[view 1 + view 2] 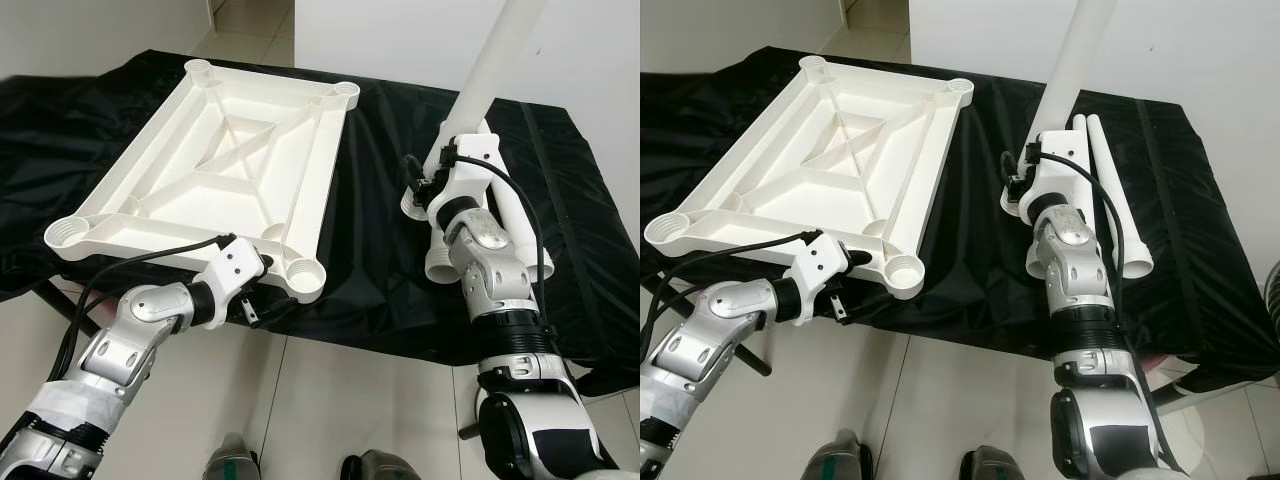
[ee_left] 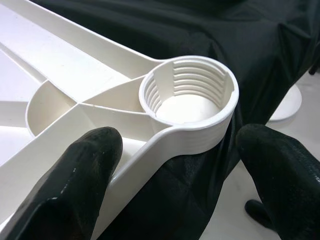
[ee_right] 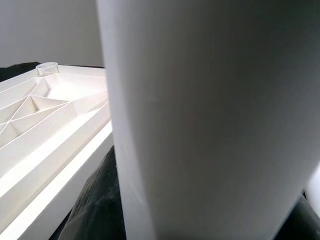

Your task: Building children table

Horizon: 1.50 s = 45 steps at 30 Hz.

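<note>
Ribbed white plastic tabletop (image 1: 230,165) upside down, round threaded corner sockets (image 2: 192,97)

white tabletop (image 1: 240,160) and white legs (image 1: 1110,190) on a black cloth (image 1: 380,270); pale tiled floor (image 1: 330,400).

The white plastic tabletop (image 1: 220,170) lies upside down, ribbed underside up, with a cross brace in its middle panel. Its long axis runs from seven o'clock to one o'clock. A threaded round socket (image 2: 189,97) stands open at each corner; the near one, at six o'clock, lies just within the edge of the surface beneath. One white tubular leg (image 1: 493,70) rises tilted at two o'clock, its top leaning out of view. More white legs (image 1: 1110,190) lie side by side at three o'clock.
</note>
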Tool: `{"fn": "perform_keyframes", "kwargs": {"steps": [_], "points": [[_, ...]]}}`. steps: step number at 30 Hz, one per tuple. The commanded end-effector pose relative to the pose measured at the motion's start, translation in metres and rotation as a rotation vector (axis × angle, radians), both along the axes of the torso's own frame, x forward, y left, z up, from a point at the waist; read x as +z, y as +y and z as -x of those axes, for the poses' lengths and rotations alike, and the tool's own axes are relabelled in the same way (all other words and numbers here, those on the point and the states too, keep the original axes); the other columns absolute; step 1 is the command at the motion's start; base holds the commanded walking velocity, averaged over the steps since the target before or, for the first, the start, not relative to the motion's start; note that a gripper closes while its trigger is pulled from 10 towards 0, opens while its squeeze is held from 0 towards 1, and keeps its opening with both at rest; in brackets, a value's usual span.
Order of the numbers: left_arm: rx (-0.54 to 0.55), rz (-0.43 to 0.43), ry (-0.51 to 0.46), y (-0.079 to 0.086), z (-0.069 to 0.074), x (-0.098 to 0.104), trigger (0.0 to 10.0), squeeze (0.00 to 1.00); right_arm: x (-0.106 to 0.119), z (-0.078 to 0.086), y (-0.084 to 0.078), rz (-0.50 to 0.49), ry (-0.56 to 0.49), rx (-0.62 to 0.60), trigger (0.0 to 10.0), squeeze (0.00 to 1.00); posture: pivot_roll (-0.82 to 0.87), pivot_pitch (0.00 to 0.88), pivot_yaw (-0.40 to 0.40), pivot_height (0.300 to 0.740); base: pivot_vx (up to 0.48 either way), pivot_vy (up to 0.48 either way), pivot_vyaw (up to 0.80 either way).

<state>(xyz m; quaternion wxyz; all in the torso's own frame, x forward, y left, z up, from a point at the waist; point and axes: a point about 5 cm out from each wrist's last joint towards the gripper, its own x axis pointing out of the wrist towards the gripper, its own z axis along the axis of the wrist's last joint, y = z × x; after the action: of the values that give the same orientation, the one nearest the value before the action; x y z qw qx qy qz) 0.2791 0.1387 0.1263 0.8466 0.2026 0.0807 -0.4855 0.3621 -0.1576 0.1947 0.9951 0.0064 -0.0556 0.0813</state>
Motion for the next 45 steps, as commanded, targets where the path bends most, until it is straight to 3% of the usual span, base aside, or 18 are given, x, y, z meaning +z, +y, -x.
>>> {"fn": "perform_keyframes", "kwargs": {"steps": [1,17,31,37,41,42,44,45], "points": [[0.041,-0.046,-0.012,0.005,-0.005,-0.004,10.0,0.00,0.007,-0.001,0.000,0.011,-0.026,0.006,10.0,0.00,0.00,0.000,-0.001,0.740,0.000,0.000,0.00],[0.128,-0.192,-0.068,0.003,-0.031,-0.011,10.0,0.00,0.009,-0.001,0.003,0.030,-0.032,0.018,10.0,0.00,-0.01,0.000,0.011,0.740,0.000,0.000,0.00],[0.059,-0.163,-0.090,-0.021,-0.043,-0.003,10.0,0.00,0.008,0.001,0.002,0.035,-0.037,0.002,10.0,0.00,-0.03,0.000,0.036,0.740,0.000,0.000,0.00],[0.008,-0.117,-0.119,-0.055,-0.049,0.006,10.0,0.00,0.008,0.002,0.001,0.030,-0.038,-0.013,10.0,0.00,-0.04,0.000,0.044,0.740,0.000,0.000,0.00],[0.003,-0.112,-0.121,-0.058,-0.049,0.006,10.0,0.00,0.008,0.002,0.001,0.030,-0.038,-0.014,10.0,0.00,-0.04,0.000,0.044,0.740,0.000,0.000,0.00],[-0.015,-0.091,-0.128,-0.071,-0.050,0.008,10.0,0.00,0.008,0.003,0.001,0.029,-0.039,-0.014,10.0,0.00,-0.05,0.000,0.044,0.740,0.000,0.000,0.00],[-0.021,-0.082,-0.130,-0.077,-0.050,0.009,10.0,0.00,0.007,0.004,0.002,0.029,-0.038,-0.012,10.0,0.00,-0.05,0.001,0.044,0.740,0.000,0.000,0.00],[-0.034,-0.067,-0.130,-0.090,-0.050,0.009,10.0,0.00,0.006,0.005,0.004,0.029,-0.034,-0.008,10.0,0.00,-0.05,0.008,0.045,0.740,0.000,0.000,0.00]]}}
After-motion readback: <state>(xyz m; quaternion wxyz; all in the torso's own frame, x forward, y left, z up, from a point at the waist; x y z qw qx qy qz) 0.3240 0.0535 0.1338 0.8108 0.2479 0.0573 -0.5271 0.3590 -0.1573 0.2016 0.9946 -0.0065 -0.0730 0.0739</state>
